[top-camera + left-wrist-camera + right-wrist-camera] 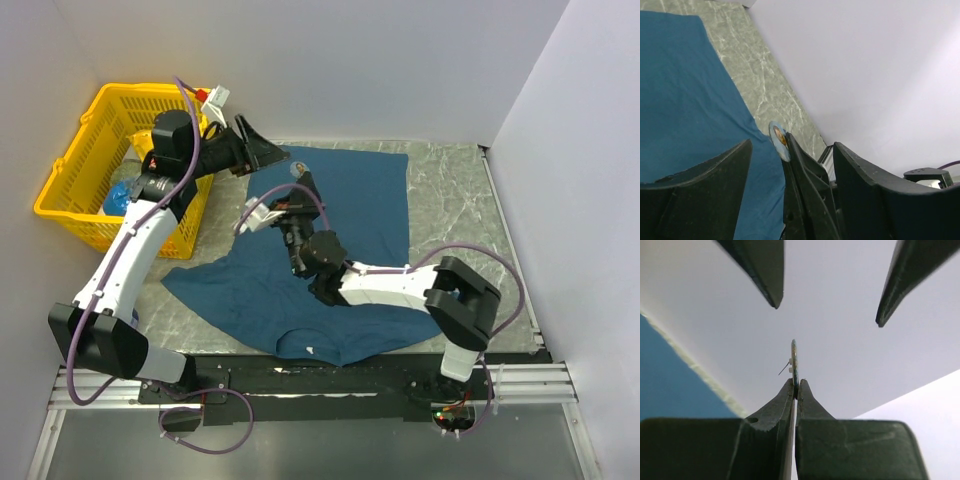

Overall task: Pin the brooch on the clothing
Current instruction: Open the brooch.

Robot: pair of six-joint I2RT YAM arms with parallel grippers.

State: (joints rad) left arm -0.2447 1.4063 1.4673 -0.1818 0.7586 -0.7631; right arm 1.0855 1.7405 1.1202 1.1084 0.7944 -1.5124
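The clothing (370, 200) is a dark teal T-shirt spread flat on the marbled table, also visible in the left wrist view (685, 100). Above its far left part, my right gripper (300, 186) (796, 385) is shut on the brooch (795, 360), a small pale disc pinched by its lower edge and seen edge-on. A thin pin sticks out of its left face. In the left wrist view the brooch (778, 140) sits at the tip of the right gripper's fingers (805, 190). My left gripper (272, 155) (792, 150) is open, its jaws either side of the brooch and apart from it.
A yellow plastic basket (85, 160) stands at the table's left edge, beside the left arm, with a blue item (118, 195) inside. White walls close in the back and right sides. The shirt's neck label (312, 350) lies near the arm bases.
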